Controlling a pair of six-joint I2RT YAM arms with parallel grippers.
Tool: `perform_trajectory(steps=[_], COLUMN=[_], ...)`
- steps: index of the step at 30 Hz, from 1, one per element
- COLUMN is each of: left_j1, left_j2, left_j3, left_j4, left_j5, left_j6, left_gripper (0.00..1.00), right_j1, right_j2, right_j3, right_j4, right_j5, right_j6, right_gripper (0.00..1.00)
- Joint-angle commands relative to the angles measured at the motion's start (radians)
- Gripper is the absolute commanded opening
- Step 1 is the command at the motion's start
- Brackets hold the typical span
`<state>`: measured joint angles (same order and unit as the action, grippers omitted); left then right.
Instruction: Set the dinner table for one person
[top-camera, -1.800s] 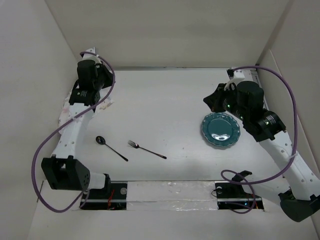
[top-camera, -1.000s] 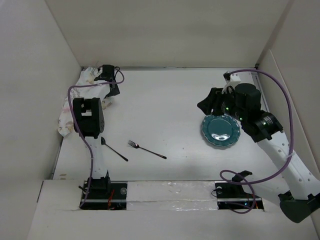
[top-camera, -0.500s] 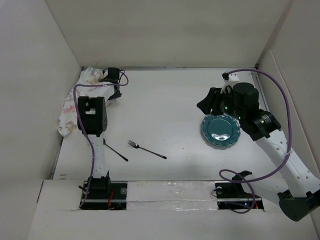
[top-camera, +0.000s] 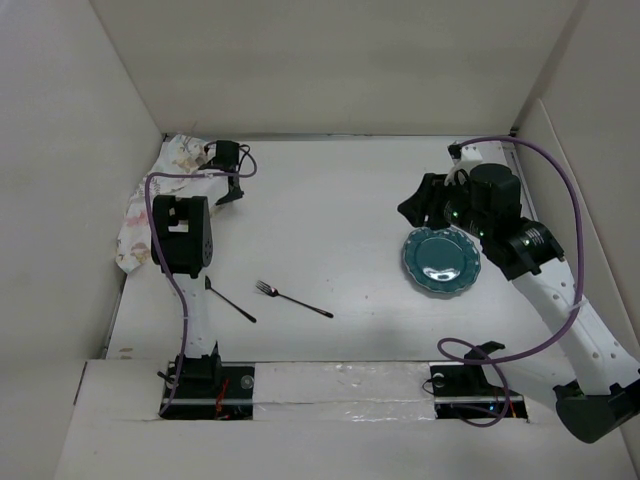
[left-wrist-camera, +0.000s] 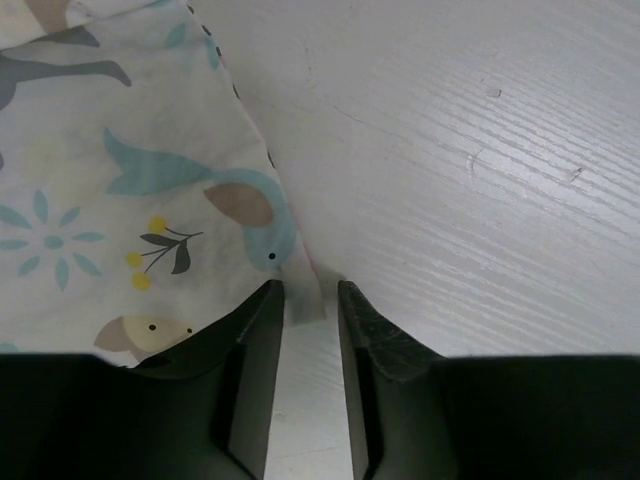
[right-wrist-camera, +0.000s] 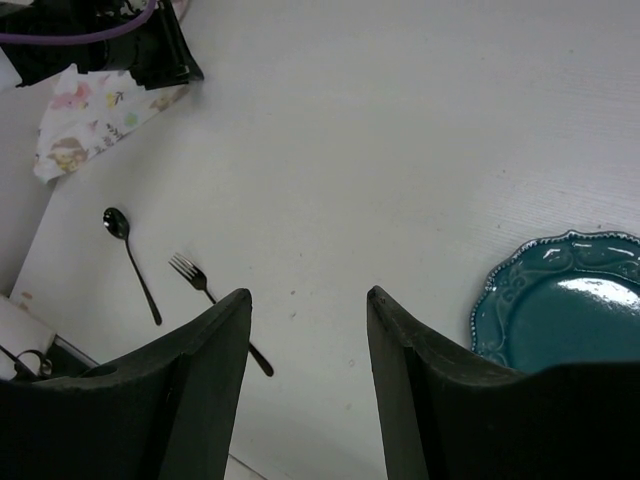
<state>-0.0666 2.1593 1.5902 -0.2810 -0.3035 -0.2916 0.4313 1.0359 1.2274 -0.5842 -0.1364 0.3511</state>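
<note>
Left gripper (left-wrist-camera: 303, 292): fingers pressed nearly together, closing on the right-hand corner of the floral placemat (left-wrist-camera: 120, 180) in the narrow slot between the tips. Tips sit low, at or just off the surface. The cloth fills the upper left of the left wrist view, printed with birds and flowers, and bare white board lies to its right.

In the top view that gripper is at the upper left of the dinner table (top-camera: 330, 200). The placemat is bunched against the left wall and looks rumpled, not laid flat.

Right gripper (right-wrist-camera: 308, 295): jaws half open with nothing between them, hanging above the table at centre right of the top view.

A teal plate (top-camera: 441, 260) with a scalloped rim lies flat just below that gripper in the top view, and at the lower right in the right wrist view.

A dark fork (top-camera: 295, 300) lies lower centre-left, tines toward the left. A dark spoon (top-camera: 232, 304) lies just left of it, apart from it, its bowl end under the left arm's link. Both are well apart from the plate and the placemat.
</note>
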Motion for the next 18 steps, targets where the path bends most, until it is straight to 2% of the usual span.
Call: perform_trajectory(steps=[1, 3, 4, 5, 9, 13, 16, 18], left_j1=[-0.004, -0.004, 0.007, 0.007, 0.007, -0.027, -0.088, -0.182], left_j2=[0.016, 0.017, 0.02, 0.017, -0.018, -0.11, -0.177, -0.19], left_j3=[-0.055, -0.05, -0.044, -0.039, -0.036, 0.02, 0.068, 0.192], left_j4=[-0.107, -0.104, -0.107, -0.115, -0.113, -0.122, -0.136, -0.176], left_j5=[0.014, 0.029, 0.04, 0.044, 0.081, 0.182, 0.256, 0.274], left_j6=[-0.004, -0.004, -0.006, -0.007, -0.001, -0.009, 0.005, 0.026], left_gripper=[0.24, 0.16, 0.06, 0.0, 0.0, 0.0, 0.0, 0.0], right_j1=[-0.008, -0.008, -0.017, -0.017, -0.026, -0.057, -0.057, -0.066], right_j2=[-0.022, -0.03, -0.033, -0.042, -0.054, -0.056, -0.047, -0.043], right_j3=[0.006, 0.004, 0.004, 0.003, 0.003, 0.007, 0.007, 0.009], right_j4=[0.009, 0.001, 0.0, -0.011, -0.02, -0.019, -0.008, 0.01], right_j5=[-0.012, -0.006, -0.003, 0.004, 0.021, 0.017, 0.012, 0.009], right_j6=[-0.021, -0.021, -0.021, -0.023, -0.031, -0.037, -0.037, -0.024], right_gripper=[0.55, 0.55, 0.55, 0.55, 0.55, 0.55, 0.55, 0.55])
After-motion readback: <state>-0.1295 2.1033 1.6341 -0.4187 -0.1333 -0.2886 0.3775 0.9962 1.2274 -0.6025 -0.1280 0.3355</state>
